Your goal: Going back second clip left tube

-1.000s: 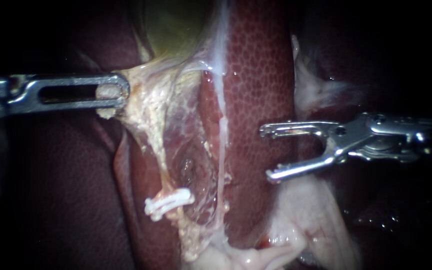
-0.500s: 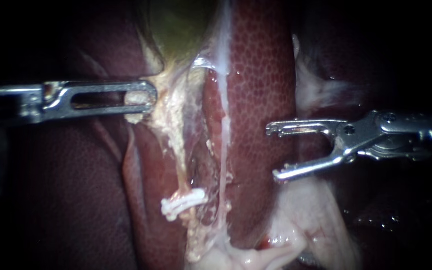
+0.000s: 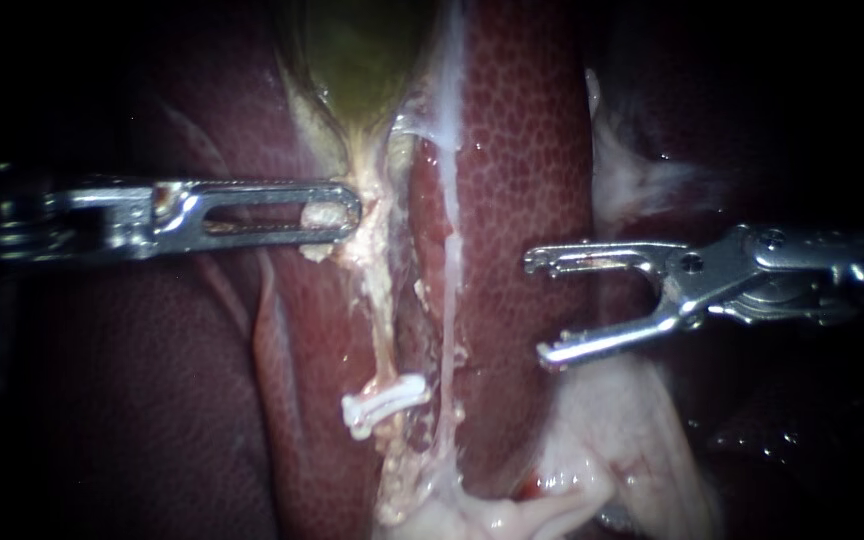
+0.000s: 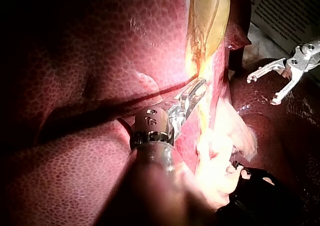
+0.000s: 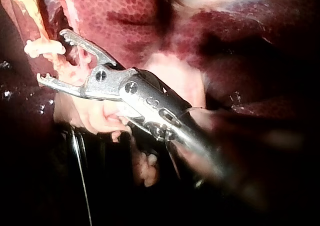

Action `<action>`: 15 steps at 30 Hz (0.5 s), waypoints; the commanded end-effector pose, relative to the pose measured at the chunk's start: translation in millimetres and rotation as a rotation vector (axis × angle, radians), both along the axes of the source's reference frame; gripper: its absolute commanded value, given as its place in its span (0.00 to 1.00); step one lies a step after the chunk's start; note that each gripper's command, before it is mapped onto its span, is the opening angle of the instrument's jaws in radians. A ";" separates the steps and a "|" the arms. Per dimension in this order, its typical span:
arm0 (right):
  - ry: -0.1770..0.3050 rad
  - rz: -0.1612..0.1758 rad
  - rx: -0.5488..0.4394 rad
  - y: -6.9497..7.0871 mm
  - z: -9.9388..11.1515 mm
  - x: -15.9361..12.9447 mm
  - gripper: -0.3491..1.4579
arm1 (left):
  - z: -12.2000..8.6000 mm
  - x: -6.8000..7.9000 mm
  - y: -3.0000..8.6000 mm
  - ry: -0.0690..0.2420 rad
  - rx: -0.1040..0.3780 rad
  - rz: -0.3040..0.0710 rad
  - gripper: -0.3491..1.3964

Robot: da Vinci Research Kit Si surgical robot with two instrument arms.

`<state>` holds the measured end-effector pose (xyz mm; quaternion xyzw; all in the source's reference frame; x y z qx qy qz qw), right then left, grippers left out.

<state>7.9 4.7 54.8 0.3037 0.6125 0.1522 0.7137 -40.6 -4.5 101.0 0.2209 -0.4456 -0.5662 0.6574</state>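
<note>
Red liver, gallbladder and clipped left tube upon it

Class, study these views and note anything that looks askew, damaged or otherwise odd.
The white clip sits slanted across the left tube, not square to it. Nothing else stands out.

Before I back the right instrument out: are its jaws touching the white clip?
Apart. The endoscope view shows the right instrument, jaws open, clear of the clip, with the right tube and liver between them.

Left instrument clamped, right instrument agape.
</note>
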 end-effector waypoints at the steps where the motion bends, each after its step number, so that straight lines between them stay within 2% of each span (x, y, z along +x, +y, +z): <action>1: 0.000 0.000 0.000 0.0 0.0 0.0 0.52 | 0.0 0.0 0.0 0.000 0.000 0.000 0.00; 15: 0.001 0.001 0.000 -0.1 -0.3 0.1 0.52 | 0.0 -0.1 -0.1 0.002 0.002 0.002 0.00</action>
